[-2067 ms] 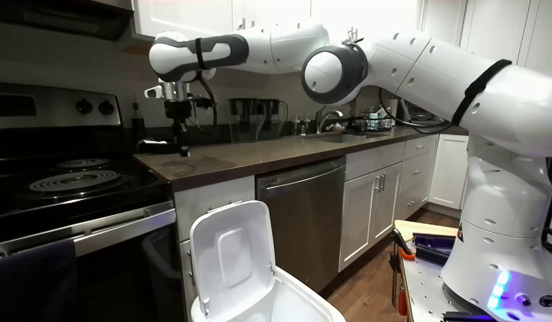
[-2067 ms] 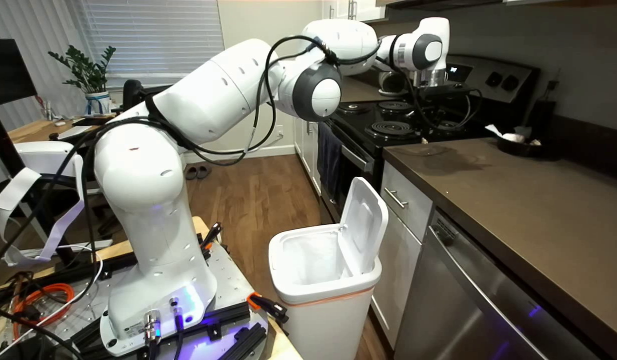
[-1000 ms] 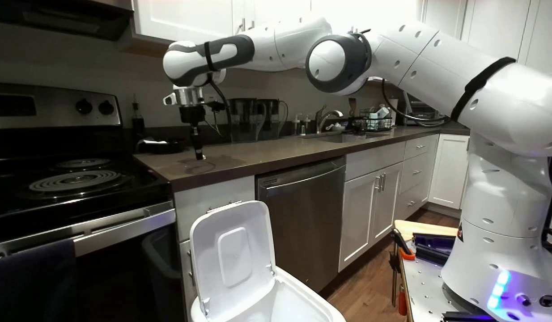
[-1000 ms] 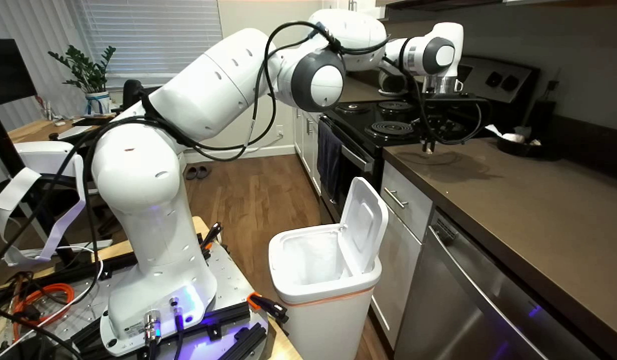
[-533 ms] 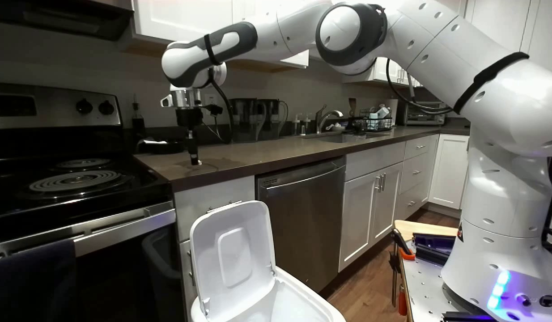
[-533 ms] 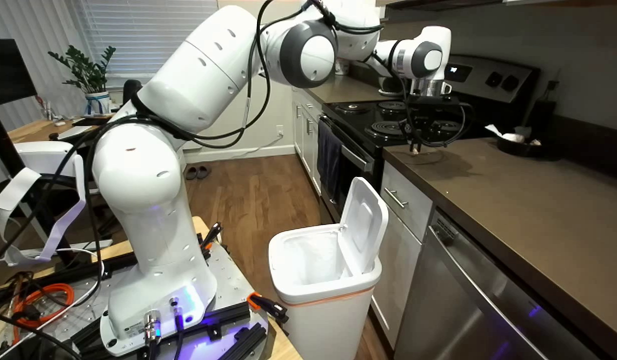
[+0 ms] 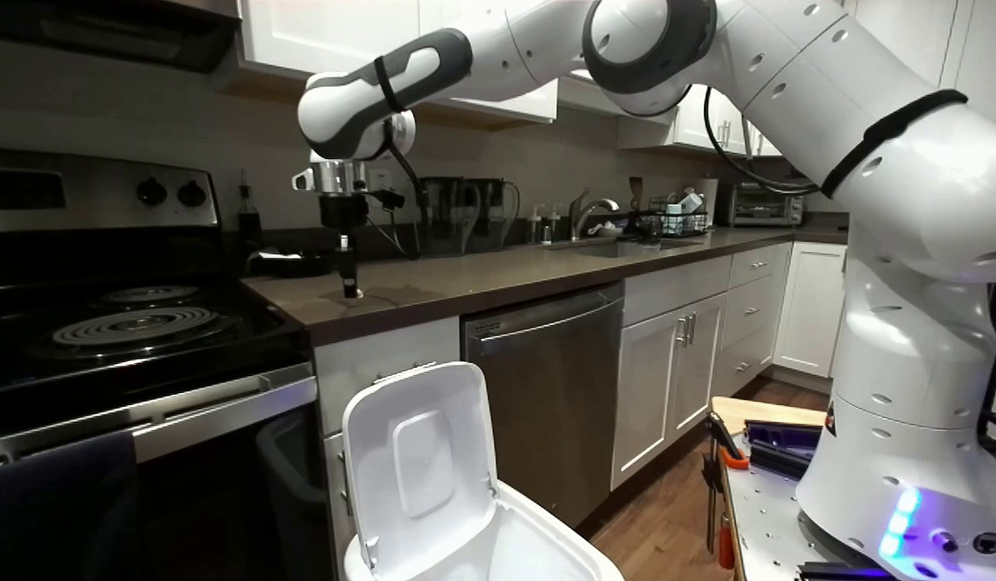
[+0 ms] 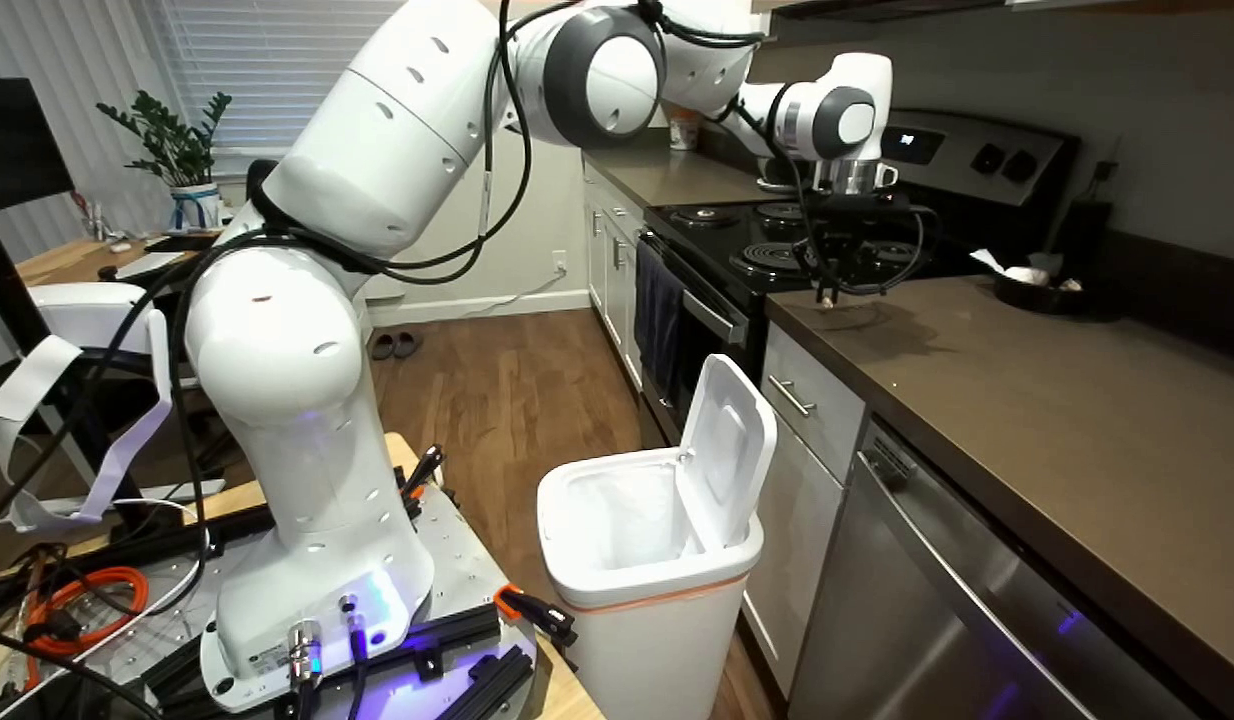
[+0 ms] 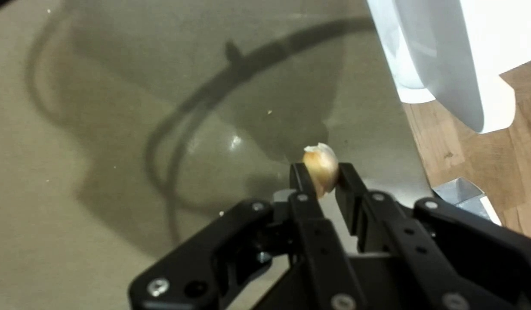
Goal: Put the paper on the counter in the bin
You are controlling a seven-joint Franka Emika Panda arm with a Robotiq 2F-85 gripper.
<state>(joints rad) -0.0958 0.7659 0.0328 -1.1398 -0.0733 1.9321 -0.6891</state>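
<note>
The paper (image 9: 322, 168) is a small pale, whitish and orange-tan scrap that looks like a garlic clove in the wrist view. My gripper (image 9: 321, 178) is shut on it, with its upper end sticking out past the fingertips. In both exterior views the gripper (image 7: 350, 286) (image 8: 827, 292) points down over the stove end of the dark brown counter (image 7: 498, 274) (image 8: 1027, 400); the exact height is hard to tell. The white bin (image 8: 657, 650) stands on the floor in front of the cabinets with its lid (image 7: 421, 452) open. The bin's white edge also shows in the wrist view (image 9: 446, 64).
The black stove (image 7: 183, 347) adjoins the counter. A black dish with whitish things (image 8: 1042, 292) and two pitchers (image 7: 441, 218) stand at the counter's back. The bin's lid stands upright on its counter side. Upper cabinets (image 7: 328, 36) hang behind the arm.
My gripper has moved a little sideways and down over the stove end of the counter, still holding the paper. The arm's elbow has risen and folded back. The bin has not moved.
</note>
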